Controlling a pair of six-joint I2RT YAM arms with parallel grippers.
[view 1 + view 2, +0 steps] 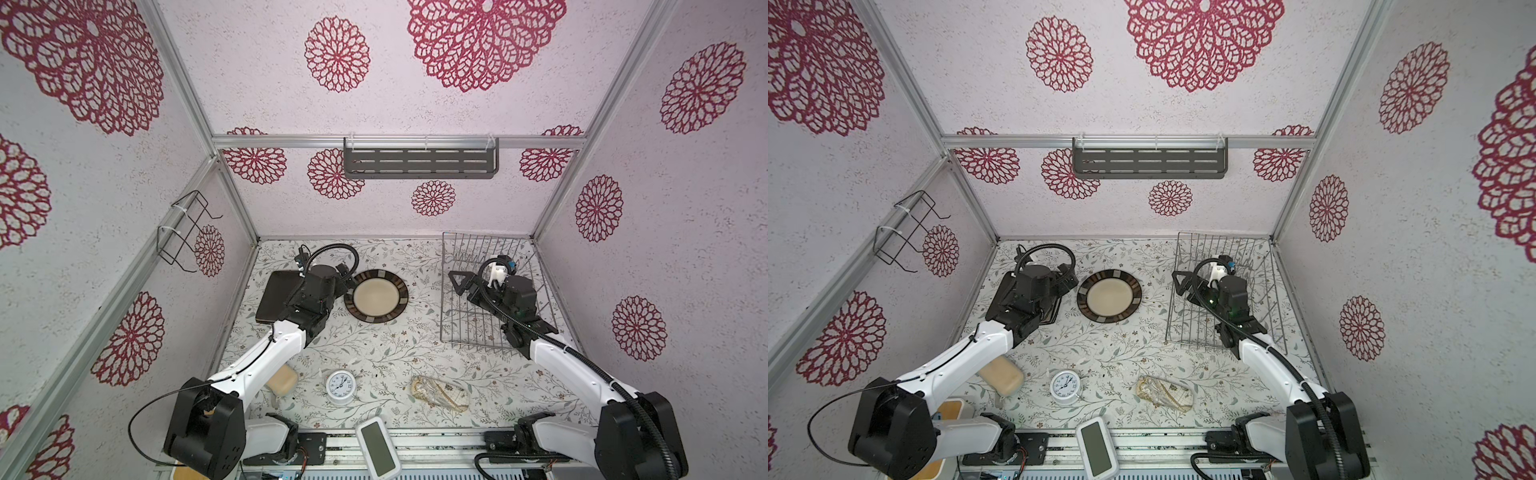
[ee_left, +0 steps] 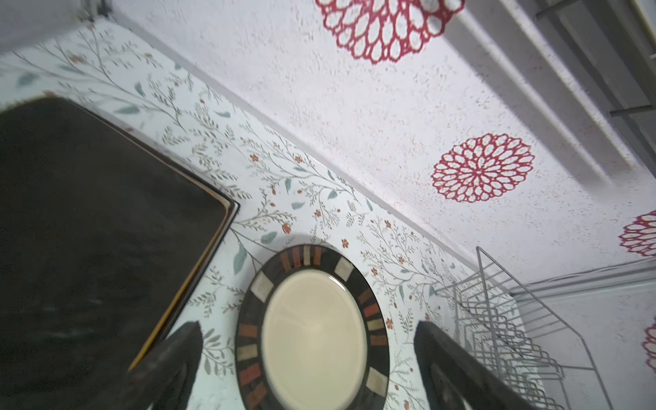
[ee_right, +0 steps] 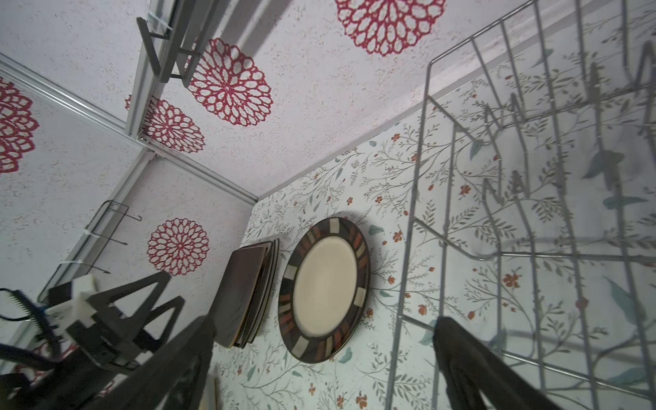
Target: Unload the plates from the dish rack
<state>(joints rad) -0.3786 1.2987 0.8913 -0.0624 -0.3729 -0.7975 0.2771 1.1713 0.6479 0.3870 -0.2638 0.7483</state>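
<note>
The round cream plate (image 1: 376, 301) (image 1: 1109, 296) with a brown-striped rim lies flat on the floral tabletop. Left of it is a stack of dark brown square plates (image 1: 276, 299) (image 3: 245, 294), partly under my left arm. My left gripper (image 1: 348, 282) (image 2: 307, 324) hovers open just left of the round plate (image 2: 316, 337), holding nothing. The silver wire dish rack (image 1: 490, 253) (image 3: 532, 248) stands at the back right, and I see no plate in its tines. My right gripper (image 1: 465, 291) (image 3: 324, 321) is open and empty at the rack's left edge.
A small white clock (image 1: 340, 386), a beige block (image 1: 284, 380), a crumpled patterned pouch (image 1: 440, 392) and a white device with a screen (image 1: 378, 451) lie near the front. A grey slotted shelf (image 1: 419, 158) hangs on the back wall, a black wire holder (image 1: 185, 232) on the left wall.
</note>
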